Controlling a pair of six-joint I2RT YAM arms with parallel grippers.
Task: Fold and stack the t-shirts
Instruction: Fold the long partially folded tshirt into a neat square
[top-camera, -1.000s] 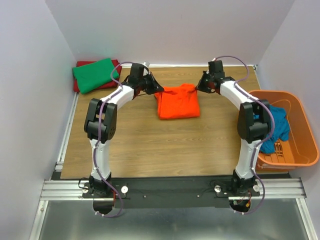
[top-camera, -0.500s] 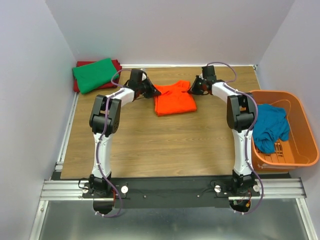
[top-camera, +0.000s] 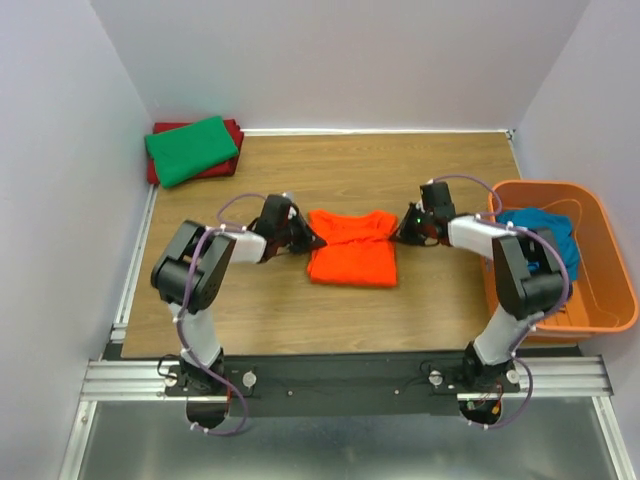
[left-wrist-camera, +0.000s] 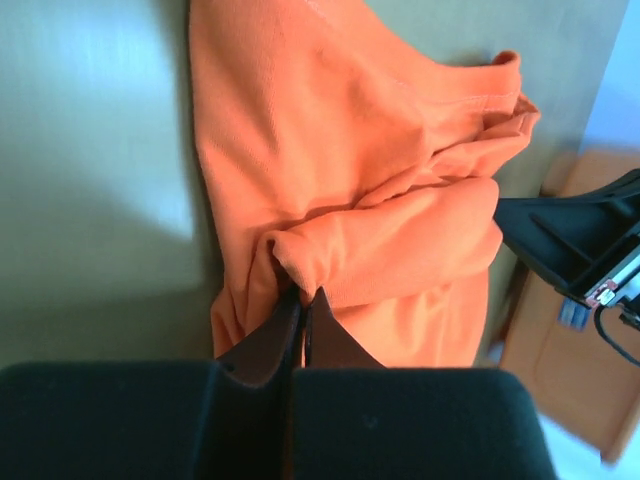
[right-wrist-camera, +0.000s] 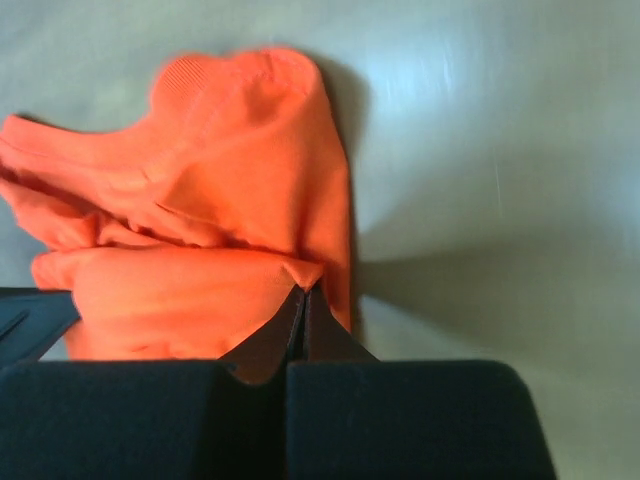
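While both arms reach low over the table (top-camera: 290, 310), each has a bit of the orange tee (top-camera: 352, 258) nipped in its tips. That tee lies folded roughly mid-table, flat-ish, with its far edge bunched up into a rumpled roll between the two arms. The left gripper (top-camera: 308, 240) is clamped tight on the tee's left side, and in its wrist view you can see a puckered fold of orange cloth squeezed right at the closed tips. The right gripper (top-camera: 401, 233) is doing the same on the right side, jaws pressed together on a corner of the fold, with the collar end of the tee sticking out beyond it. Over in the far-left corner the green tee (top-camera: 192, 148) sits folded on top of the red tee (top-camera: 233, 127), which only peeks out around the edges. The teal tee (top-camera: 552, 232) is crumpled in the basket (top-camera: 600, 300) at the table's right edge, partly hidden behind the right arm.
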